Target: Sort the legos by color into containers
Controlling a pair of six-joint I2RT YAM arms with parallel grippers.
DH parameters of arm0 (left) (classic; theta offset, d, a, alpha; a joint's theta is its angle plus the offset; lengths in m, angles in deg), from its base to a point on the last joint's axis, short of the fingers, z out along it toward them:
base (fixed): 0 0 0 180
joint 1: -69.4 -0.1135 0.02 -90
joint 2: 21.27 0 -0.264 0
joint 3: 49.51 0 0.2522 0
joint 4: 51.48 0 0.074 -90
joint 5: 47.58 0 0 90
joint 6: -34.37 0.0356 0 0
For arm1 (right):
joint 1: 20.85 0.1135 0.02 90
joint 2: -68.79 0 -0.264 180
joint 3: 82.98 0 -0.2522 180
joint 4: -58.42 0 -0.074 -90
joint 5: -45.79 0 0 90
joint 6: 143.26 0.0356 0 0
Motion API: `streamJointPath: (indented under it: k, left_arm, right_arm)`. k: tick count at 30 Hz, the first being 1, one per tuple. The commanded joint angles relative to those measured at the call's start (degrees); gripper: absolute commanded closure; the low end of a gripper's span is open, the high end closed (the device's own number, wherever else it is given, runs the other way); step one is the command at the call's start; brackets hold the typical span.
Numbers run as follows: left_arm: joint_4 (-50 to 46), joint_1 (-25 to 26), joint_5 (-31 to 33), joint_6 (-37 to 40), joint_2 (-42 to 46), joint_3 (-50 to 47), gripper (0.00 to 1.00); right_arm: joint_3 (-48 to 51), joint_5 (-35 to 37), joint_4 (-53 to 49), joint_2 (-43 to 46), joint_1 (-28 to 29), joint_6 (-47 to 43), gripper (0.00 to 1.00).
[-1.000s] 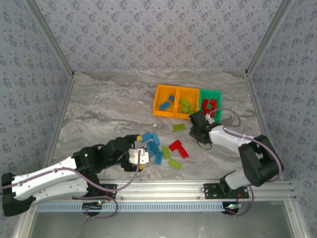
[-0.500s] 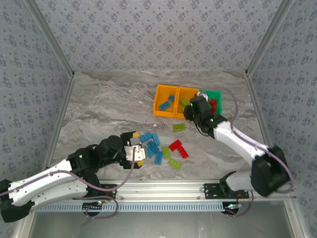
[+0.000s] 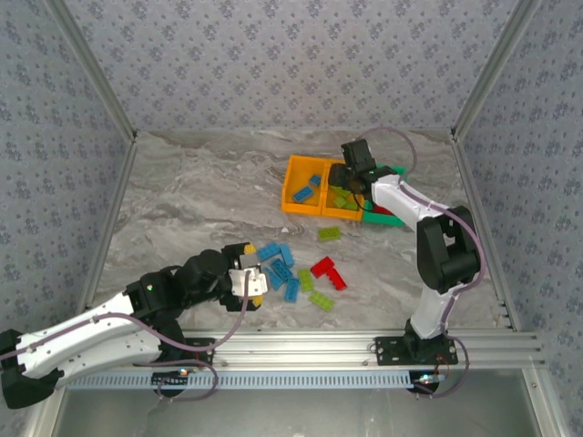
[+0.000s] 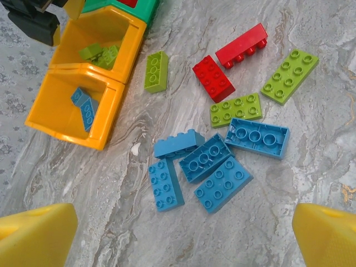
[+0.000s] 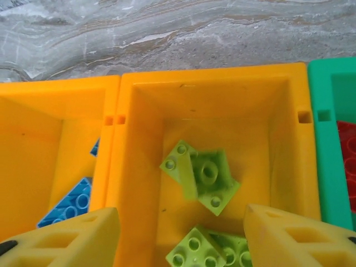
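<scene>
Top external view: three bins stand in a touching row right of centre on the marbled table (image 3: pixel 182 200). From left to right they are a left orange bin (image 3: pixel 290 187), a middle orange bin (image 3: pixel 339 214) and a green bin (image 3: pixel 399 171). The right gripper (image 3: pixel 349 182) hangs over the middle orange bin.

From the right wrist, its yellow fingers (image 5: pixel 61 239) stand apart at the lower corners with nothing pinched between them. Under the gap, inside the middle orange bin, lie lime bricks (image 5: pixel 203 175); the one in the middle of the bin is slightly blurred and tilted. A blue brick (image 5: pixel 67 206) lies in the left orange bin at the left edge of the frame. A red brick (image 5: pixel 347 161) shows in the green bin at the right edge.

The loose legos lie on the table below the bins, near the frame's centre. The left gripper (image 3: pixel 253 273) sits just left of them, its jaws spread wide and empty.

In the left wrist view, its yellow fingertips (image 4: pixel 33 236) fill the two bottom corners. Ahead of them is a cluster of five blue bricks (image 4: pixel 222 184), small studded rectangles packed close, two of them underside up and showing round tubes. Above the cluster are two red bricks (image 4: pixel 213 78), corner to corner. Three lime bricks are also loose: one (image 4: pixel 156 71) beside the bins, one (image 4: pixel 236 109) just above the blue cluster, and a longer one (image 4: pixel 289 76) at the right.
</scene>
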Motion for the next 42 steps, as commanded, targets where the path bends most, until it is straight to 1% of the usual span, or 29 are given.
streamJointPath:
  k: [1,3,5,7,10,11,13,15,16,20,24,27,30,35,36,40,42]
  left_arm:
    - [1.5,-0.5,-1.7,-0.3,1.6,0.2,0.01]
    - [1.4,-0.5,-1.8,-0.1,2.0,0.2,0.01]
    - [1.3,-0.5,-1.7,0.2,2.2,0.2,0.01]
    - [1.1,-0.6,-1.8,0.3,2.3,0.2,0.01]
    - [0.4,-1.0,-3.1,0.7,2.2,0.4,0.01]
    - [0.0,-1.1,-3.9,0.8,2.2,0.5,0.01]
    - [-0.3,-1.4,-4.7,0.9,2.1,0.6,0.01]
    - [-0.4,-1.5,-5.1,0.9,2.0,0.6,0.01]
    - [-0.4,-1.5,-5.1,0.9,1.9,0.7,0.01]
    - [-0.7,-1.5,-5.1,0.9,2.0,0.6,0.01]
    - [-1.2,-1.6,-5.3,0.7,1.9,0.7,0.01]
    - [-1.3,-1.8,-5.3,0.7,1.6,0.8,0.01]
    - [-1.2,-1.9,-5.5,0.6,1.6,0.8,0.01]
    - [-1.2,-1.9,-5.7,0.6,1.6,0.8,0.01]
    - [-1.2,-1.9,-5.7,0.7,1.7,0.8,0.01]
    - [-1.3,-1.9,-5.7,0.6,1.8,0.9,0.01]
    - [-1.3,-1.9,-5.7,0.6,1.8,1.0,0.01]
  right_arm:
    - [-0.1,-3.8,-5.7,4.2,0.3,-0.4,0.35]
    - [2.9,-5.0,-7.1,8.6,1.4,-1.2,0.32]
    - [7.0,-4.8,-7.3,14.4,3.7,-2.1,0.28]
    - [14.5,-4.5,-5.6,20.0,6.4,-2.7,0.24]
    - [23.0,-6.9,-2.3,25.4,10.9,-3.2,0.16]
    - [24.5,-6.4,-2.4,25.9,12.2,-3.1,0.11]
    - [25.8,-3.7,-3.9,25.4,15.1,-3.7,0.0]
    - [26.6,0.3,-3.7,23.5,17.1,-5.2,0.0]
    - [26.5,0.8,-3.7,22.3,17.4,-5.8,0.0]
    - [24.0,5.4,-4.1,15.5,16.8,-7.3,0.0]
    - [20.1,4.8,-2.9,7.5,16.1,-8.3,0.0]
    - [17.4,4.8,-2.8,2.2,16.0,-7.2,0.0]
    - [17.4,4.1,-0.9,0.3,15.9,-6.4,0.07]
    - [19.0,3.2,-0.6,0.9,15.6,-4.8,0.3]
    - [19.5,3.3,-0.9,1.7,15.5,-4.6,0.33]
    - [21.7,4.1,-2.6,7.6,15.8,-3.4,0.35]
    - [22.8,5.2,-3.4,12.6,16.0,-3.0,0.35]
